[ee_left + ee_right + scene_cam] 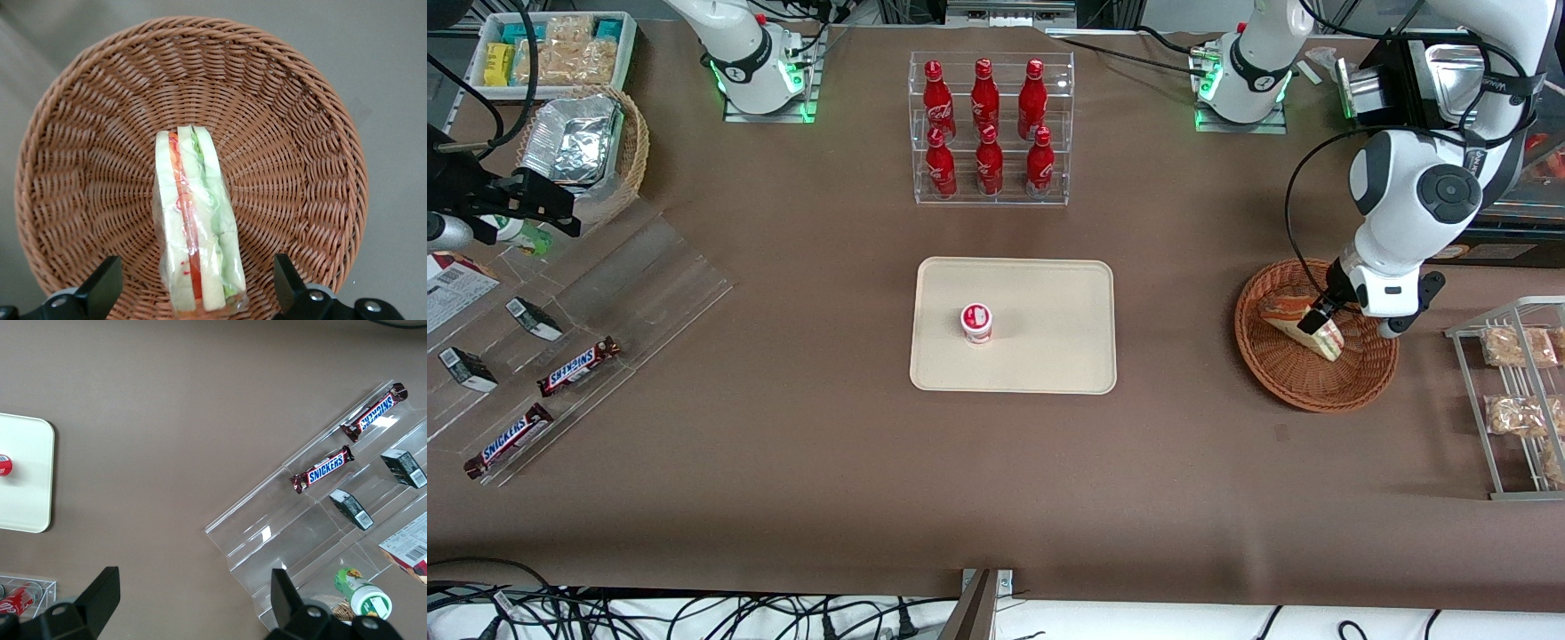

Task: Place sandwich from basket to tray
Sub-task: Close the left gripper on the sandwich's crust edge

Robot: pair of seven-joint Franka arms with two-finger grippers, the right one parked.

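- Sandwich [1303, 324]: wrapped triangular wedge, white bread with red and green layers, lying in the basket [1280, 378]; the wrist view shows it edge-up [197, 233], its layers running lengthwise between the two fingers.
- Basket: round, reddish-brown wicker [80, 133], on the brown table [783, 489] toward the working arm's end; holds only the sandwich.
- Gripper [1316, 317]: well above the basket and the sandwich. Fingers [100, 290] spread wide, still above the wedge; nothing gripped.
- Tray [1049, 356]: cream-beige rectangle with rounded corners, mid-table, well apart from the basket.
- Cup [976, 322]: small, white, red-marked lid, standing on the tray toward the parked arm's side of its middle.
- Bottle rack [991, 200]: clear acrylic, farther from the front camera than the tray; six red bottles [984, 93] in two rows of three.
- Wire rack [1476, 391]: at the working arm's end of the table, beside the basket, carrying bagged beige snacks [1516, 347].
- Clear display stand [649, 276]: at the parked arm's end; two Snickers bars [578, 366] and two small dark boxes [467, 369] on it.
- Foil-lined wicker basket [636, 151]: parked arm's end, farther from the front camera than the display stand.
- Bin [627, 40]: beside that foil-lined basket, filled with packaged snacks.
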